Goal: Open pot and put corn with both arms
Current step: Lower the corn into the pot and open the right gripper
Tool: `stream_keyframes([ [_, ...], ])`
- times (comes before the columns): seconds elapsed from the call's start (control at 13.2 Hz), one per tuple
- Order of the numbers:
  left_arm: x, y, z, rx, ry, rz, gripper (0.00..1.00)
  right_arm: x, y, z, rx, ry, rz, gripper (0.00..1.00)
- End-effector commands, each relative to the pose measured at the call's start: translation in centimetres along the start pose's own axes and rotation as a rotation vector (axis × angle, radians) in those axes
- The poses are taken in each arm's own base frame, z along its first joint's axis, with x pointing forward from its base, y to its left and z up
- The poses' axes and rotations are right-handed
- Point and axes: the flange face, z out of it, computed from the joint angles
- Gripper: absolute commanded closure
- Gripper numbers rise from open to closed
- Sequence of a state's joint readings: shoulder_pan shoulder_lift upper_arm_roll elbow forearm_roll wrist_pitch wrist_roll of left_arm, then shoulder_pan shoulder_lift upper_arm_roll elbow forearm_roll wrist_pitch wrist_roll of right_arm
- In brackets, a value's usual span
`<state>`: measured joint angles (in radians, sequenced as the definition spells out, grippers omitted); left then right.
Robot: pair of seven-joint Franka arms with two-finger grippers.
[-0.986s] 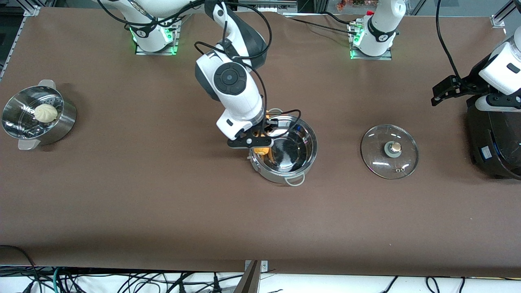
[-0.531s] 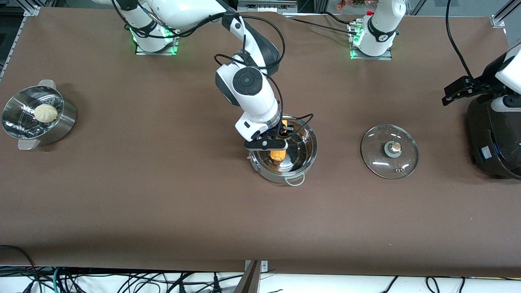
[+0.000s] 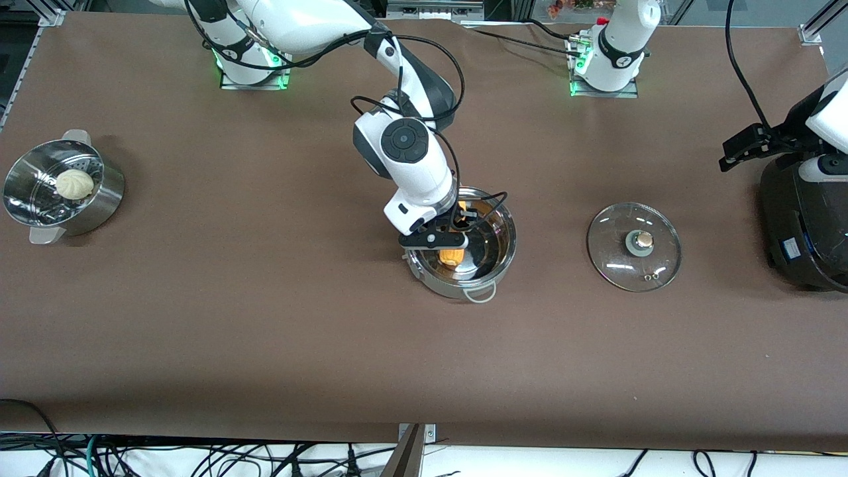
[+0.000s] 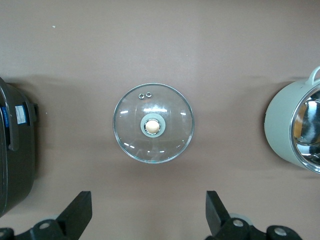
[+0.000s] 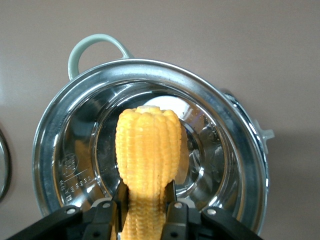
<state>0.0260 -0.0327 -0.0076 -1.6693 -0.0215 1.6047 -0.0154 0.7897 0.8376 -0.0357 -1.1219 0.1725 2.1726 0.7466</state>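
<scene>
Lowered deeper – right gripper (image 5: 146,210) clamping knobbly corn (image 5: 148,150) inside shiny pot (image 5: 55,155); left gripper (image 4: 148,215) wide.

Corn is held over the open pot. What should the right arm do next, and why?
Probably lower slightly and open the right tool. It grips the corn directly over the pot, whose lid already lies on the table. The left tool waits open above it.

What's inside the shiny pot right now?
Over the open pot, the right tool grips the yellow corn, hanging above its bare, shiny bottom. Nothing else shows inside, though the corn and the tool hide part of the bottom. The lid lies on the table beside it.
</scene>
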Motion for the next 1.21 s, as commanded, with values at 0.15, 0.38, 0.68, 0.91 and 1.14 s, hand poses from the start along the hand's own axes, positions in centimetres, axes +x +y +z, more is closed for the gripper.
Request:
stream_keyframes([
  [0.15, -0.5, 0.1, -0.3, -0.004, -0.004, 0.015, 0.00, 0.6, -0.4, 1.4, 0.015, 0.034, -0.025, 0.67],
  [0.38, -0.5, 0.1, -0.3, -0.004, -0.004, 0.015, 0.00, 0.6, -0.4, 1.6, 0.014, 0.033, -0.025, 0.66],
  [0.68, -0.5, 0.2, -0.3, -0.004, -0.004, 0.015, 0.00, 0.6, -0.4, 1.6, 0.017, 0.037, -0.019, 0.30],
  [0.91, -0.5, 0.2, -0.3, -0.004, -0.004, 0.015, 0.00, 0.7, -0.4, 1.3, 0.019, 0.039, -0.021, 0.29],
  [1.14, -0.5, 0.2, -0.3, -0.004, -0.004, 0.015, 0.00, 1.8, 0.9, 0.5, -0.011, 0.026, -0.006, 0.26],
])
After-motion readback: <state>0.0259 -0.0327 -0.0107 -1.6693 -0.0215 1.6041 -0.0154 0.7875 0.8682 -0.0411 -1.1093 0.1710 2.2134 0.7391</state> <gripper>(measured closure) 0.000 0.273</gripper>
